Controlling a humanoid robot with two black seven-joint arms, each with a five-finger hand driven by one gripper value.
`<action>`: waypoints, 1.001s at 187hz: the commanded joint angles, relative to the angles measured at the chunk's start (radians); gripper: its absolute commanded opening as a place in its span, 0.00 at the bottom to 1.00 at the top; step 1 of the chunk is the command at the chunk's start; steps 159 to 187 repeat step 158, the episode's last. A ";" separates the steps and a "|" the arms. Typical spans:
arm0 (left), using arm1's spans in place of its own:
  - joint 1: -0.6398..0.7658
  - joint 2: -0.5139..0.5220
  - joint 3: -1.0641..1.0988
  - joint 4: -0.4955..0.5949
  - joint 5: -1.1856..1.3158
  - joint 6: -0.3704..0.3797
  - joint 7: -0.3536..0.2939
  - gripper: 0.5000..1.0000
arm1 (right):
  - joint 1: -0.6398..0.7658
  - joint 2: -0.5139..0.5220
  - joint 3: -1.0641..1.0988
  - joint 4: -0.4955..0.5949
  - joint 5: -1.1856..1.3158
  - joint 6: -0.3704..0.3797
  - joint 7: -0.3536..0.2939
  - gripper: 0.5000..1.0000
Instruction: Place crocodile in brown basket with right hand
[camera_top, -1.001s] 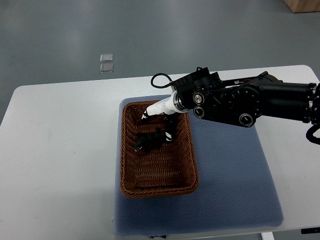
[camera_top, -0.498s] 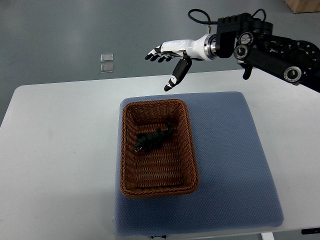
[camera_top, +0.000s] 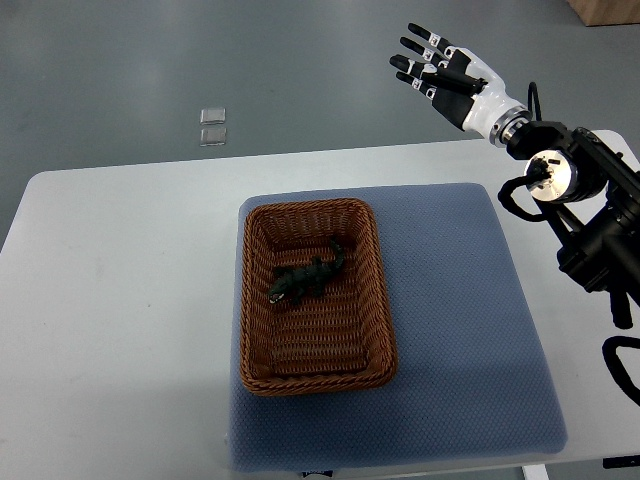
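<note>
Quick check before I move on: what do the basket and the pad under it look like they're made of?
Brown basket: woven wicker or rattan by its ribbed weave, matte. Blue pad: seemingly soft fabric or foam, with a fine dotted texture and rounded corners.

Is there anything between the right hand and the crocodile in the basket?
Top view: only the brown basket's far wall, bare blue mat and white table lie between the raised, open right hand and the crocodile.

A lab: bare grey floor (camera_top: 150, 70), white table (camera_top: 120, 300) with blue mat (camera_top: 470, 330)
</note>
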 joint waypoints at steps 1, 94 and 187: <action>0.000 0.000 0.000 0.000 0.000 0.000 0.000 1.00 | -0.022 0.028 0.029 -0.067 0.160 0.000 0.025 0.85; 0.000 0.000 0.000 -0.002 0.000 0.001 0.000 1.00 | -0.092 0.045 0.028 -0.109 0.330 0.064 0.042 0.86; -0.001 0.000 0.000 -0.003 0.000 0.001 0.000 1.00 | -0.103 0.045 0.028 -0.107 0.330 0.132 0.044 0.86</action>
